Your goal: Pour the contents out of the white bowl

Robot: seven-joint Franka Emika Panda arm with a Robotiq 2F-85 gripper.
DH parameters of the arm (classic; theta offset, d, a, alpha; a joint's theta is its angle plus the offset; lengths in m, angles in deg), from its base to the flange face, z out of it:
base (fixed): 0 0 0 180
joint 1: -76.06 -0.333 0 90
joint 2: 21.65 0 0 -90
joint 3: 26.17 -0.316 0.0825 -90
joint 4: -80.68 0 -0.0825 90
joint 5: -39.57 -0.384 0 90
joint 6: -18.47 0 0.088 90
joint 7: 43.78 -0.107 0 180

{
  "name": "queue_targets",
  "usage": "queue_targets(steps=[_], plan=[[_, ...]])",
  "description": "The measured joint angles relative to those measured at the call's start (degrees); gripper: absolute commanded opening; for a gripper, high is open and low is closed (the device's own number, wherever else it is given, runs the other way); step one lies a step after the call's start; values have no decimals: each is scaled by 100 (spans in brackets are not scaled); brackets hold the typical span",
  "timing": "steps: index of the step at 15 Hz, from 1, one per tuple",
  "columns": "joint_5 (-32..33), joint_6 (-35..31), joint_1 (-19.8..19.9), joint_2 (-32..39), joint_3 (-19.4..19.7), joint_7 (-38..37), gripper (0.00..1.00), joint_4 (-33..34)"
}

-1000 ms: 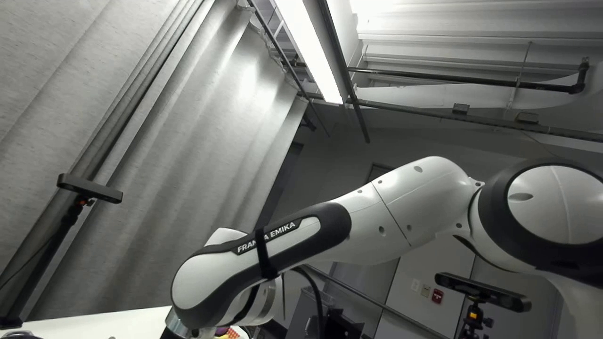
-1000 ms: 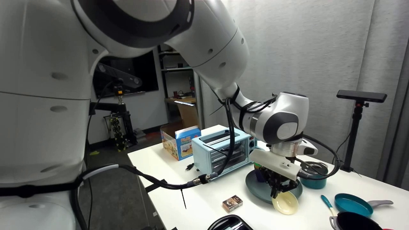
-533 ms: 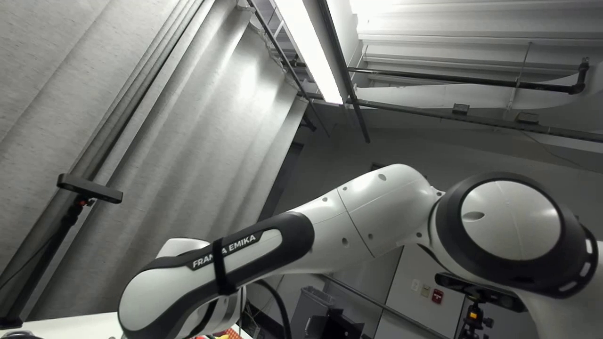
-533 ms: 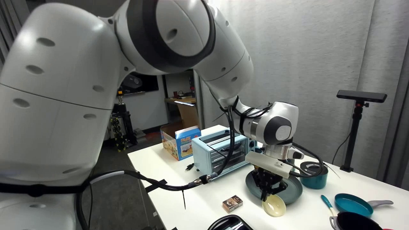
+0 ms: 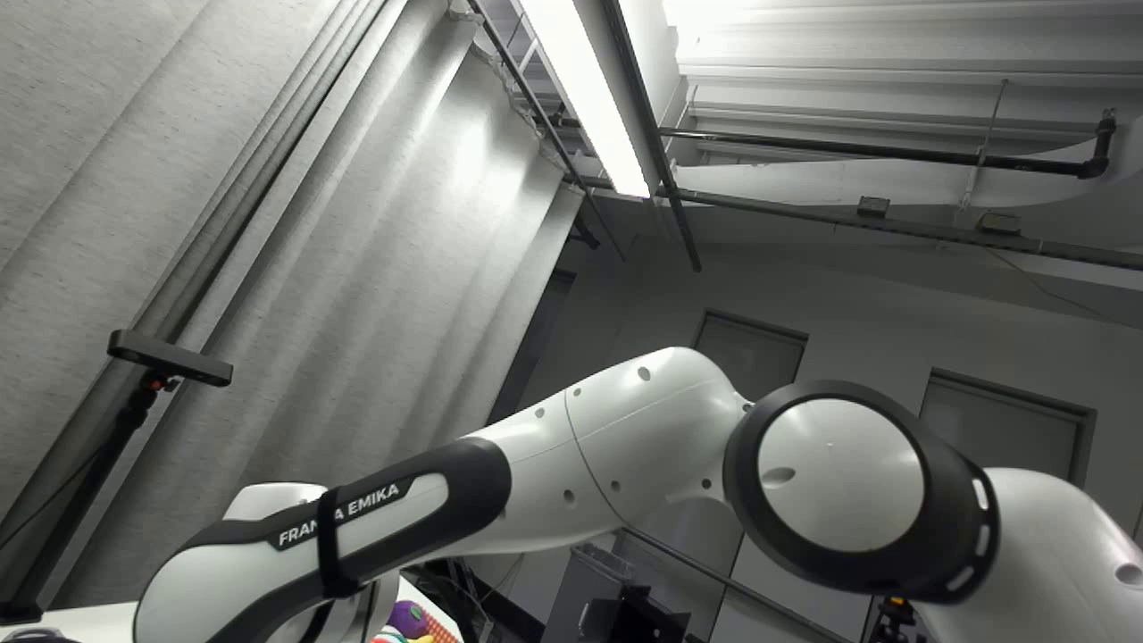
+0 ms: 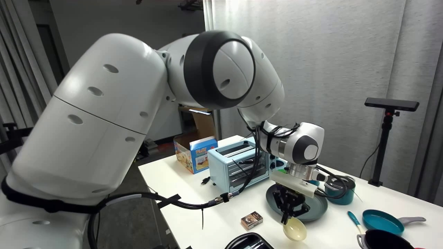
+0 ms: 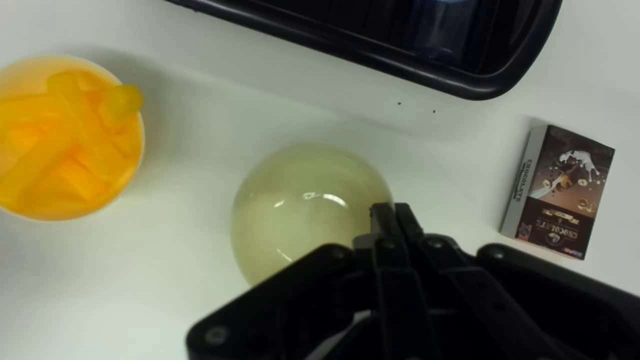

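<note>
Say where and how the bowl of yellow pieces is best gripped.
Probably its thin rim at lower right in the wrist view, from above, straddling it: the filled bowl opens upward, and one piece overhangs the rim higher up. The hand should first release the cream bowl.

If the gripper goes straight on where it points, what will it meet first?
Probably the white tabletop below the gripper, though the held bowl may touch first; its height is unclear.
</note>
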Motion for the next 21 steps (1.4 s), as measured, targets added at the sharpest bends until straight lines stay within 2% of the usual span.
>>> queue_targets(steps=[4, 5, 6, 15, 16, 21], plan=[[267, 203, -86, 339, 45, -277, 1, 389], [330, 245, -105, 401, 53, -337, 29, 460], [381, 295, -124, 451, 58, -389, 29, 525], [506, 442, -269, 446, 72, -634, 96, 687], [516, 436, -287, 381, 72, -668, 99, 671], [726, 252, -394, -246, 79, -1007, 100, 323]])
